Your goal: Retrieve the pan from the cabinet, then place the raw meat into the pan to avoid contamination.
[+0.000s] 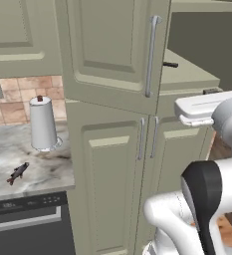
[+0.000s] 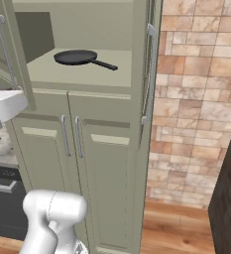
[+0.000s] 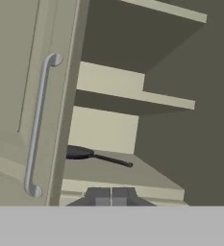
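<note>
Hovering with its fingertips pressed together and empty, the two-finger gripper [image 3: 111,196] faced the tall sage-green cabinet [image 2: 104,163], whose doors stood open to expose the round dark frying pan [image 2: 77,57] at its twelve o'clock, while the small dark fish [image 1: 18,172] lay on the marble counter [image 1: 18,154].

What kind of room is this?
Most likely a kitchen. A frying pan sits on a shelf in the tall green cabinet, and a paper-towel roll stands on the stone counter above a dishwasher.
</note>
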You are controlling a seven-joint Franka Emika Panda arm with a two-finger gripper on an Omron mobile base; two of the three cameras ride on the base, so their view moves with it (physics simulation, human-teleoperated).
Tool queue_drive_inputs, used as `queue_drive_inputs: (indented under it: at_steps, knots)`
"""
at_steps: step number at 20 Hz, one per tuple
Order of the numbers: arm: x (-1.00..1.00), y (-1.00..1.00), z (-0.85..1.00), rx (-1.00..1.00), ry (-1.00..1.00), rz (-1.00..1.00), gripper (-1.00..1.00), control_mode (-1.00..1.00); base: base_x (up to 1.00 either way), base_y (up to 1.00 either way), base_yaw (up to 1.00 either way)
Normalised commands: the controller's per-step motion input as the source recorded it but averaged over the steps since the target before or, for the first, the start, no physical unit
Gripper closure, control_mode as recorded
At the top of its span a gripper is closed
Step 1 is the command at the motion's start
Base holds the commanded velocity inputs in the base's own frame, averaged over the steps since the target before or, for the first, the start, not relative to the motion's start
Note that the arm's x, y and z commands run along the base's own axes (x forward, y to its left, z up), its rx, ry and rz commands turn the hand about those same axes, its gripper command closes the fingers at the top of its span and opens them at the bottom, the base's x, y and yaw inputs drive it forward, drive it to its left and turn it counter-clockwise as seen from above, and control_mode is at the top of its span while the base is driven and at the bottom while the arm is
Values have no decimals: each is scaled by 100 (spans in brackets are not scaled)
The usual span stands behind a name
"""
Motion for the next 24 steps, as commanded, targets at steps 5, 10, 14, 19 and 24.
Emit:
queue_drive_inputs:
  at_steps: [5, 10, 14, 19, 24]
  knots:
    - [17, -43, 0, 0, 0, 0, 100, -100, 0, 0, 0]
    - [13, -17, 0, 0, 0, 0, -100, -100, 0, 0, 0]
    - [8, 0, 0, 0, 0, 1, -100, -100, 0, 0, 0]
    - [12, -1, -1, -3, 1, 0, -100, -100, 0, 0, 0]
    - [18, -13, -5, -16, 5, 4, -100, -100, 0, 0, 0]
